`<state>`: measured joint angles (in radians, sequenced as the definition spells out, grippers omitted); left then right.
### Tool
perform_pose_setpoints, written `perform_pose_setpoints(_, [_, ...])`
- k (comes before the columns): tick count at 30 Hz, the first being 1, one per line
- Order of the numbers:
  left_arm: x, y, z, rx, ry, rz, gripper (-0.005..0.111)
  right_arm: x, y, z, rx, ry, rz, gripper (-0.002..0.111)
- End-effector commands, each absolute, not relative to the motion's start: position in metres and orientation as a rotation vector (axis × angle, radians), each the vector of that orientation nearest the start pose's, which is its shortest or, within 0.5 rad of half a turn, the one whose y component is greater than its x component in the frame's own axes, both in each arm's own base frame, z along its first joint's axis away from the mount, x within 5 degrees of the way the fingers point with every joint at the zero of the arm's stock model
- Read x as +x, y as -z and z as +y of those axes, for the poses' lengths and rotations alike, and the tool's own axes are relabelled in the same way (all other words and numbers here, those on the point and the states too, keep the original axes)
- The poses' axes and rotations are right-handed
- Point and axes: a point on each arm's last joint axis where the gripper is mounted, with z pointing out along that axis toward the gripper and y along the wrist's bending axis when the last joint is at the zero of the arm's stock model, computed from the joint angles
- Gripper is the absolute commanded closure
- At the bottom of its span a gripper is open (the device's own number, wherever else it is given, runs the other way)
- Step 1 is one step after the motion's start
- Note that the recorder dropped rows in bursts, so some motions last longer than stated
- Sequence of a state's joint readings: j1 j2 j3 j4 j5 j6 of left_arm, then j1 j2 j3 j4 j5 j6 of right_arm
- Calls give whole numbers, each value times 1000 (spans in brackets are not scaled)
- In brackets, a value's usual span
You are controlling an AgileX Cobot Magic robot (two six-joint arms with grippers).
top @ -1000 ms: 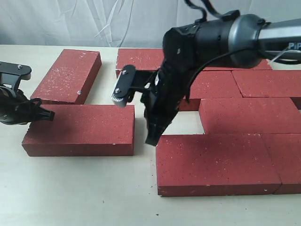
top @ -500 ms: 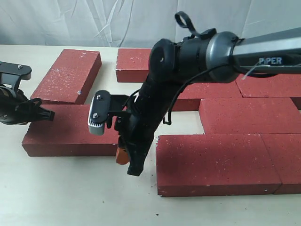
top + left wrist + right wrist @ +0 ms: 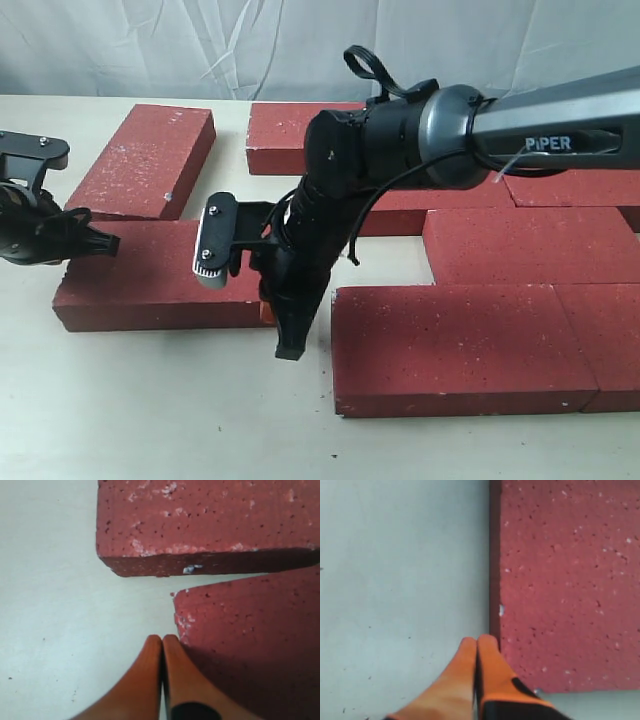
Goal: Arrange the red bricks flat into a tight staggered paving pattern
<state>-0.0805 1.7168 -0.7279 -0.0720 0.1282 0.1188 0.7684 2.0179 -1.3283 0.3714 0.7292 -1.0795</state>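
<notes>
The right fingers (image 3: 288,338) are pressed shut with nothing between them. Their tips point down at the desk (image 3: 150,400) in the gap between a loose brick (image 3: 150,280) on one side and the laid red bricks (image 3: 470,345) on the other. In the right wrist view one brick face lies hard against the fingers (image 3: 462,675), but it cannot be told which brick this is. The left fingers (image 3: 95,243) are also closed and empty. They are set at the loose brick's far end, just beside its corner, as the left wrist view shows (image 3: 150,680). A slanted brick (image 3: 145,160) lies just ahead of those tips, close to the same corner. It is judged that the loose brick has yet to be closed up against the pattern. A push applied so near a corner could swing the brick instead of sliding it straight. Closed tips could also ride up over the rough top edge and slip. If the right fingers are left in the gap, the brick would be stopped short or jammed against them. The slanted brick could be nudged along too. The right arm hangs over the laid rows and part of the loose brick's near end is hidden by it.
</notes>
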Motion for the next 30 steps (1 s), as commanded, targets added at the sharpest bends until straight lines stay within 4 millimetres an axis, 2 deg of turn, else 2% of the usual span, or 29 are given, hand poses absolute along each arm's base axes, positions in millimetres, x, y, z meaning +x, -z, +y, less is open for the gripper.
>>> perform_pose_setpoints(1, [300,-136,-38,201,44,2553,107,274,-153,291,-2049,-295,1987,109])
perform_pose_setpoints(5, [301,-137,-45,233,52,2534,107,278,-158,286,-2019,-195,2032,109])
perform_pose_setpoints(13, [301,-138,-46,244,49,2519,107,281,-173,277,-1938,-94,2094,109])
perform_pose_setpoints(18, [302,-138,-46,293,31,2510,107,283,-187,251,-1950,-113,2233,109])
perform_pose_setpoints(21, [301,-138,-45,321,17,2522,107,300,-200,220,-1784,-157,2328,109])
perform_pose_setpoints(23, [301,-140,-43,312,14,2517,107,319,-207,199,-1547,-204,2342,109])
perform_pose_setpoints(26, [301,-141,-38,264,18,2518,107,340,-215,187,-1148,-422,2373,109])
perform_pose_setpoints(27, [302,-141,-37,239,26,2522,107,341,-213,188,-1142,-457,2374,109])
perform_pose_setpoints(30, [301,-140,-37,227,31,2528,107,340,-198,193,-1267,-431,2360,109])
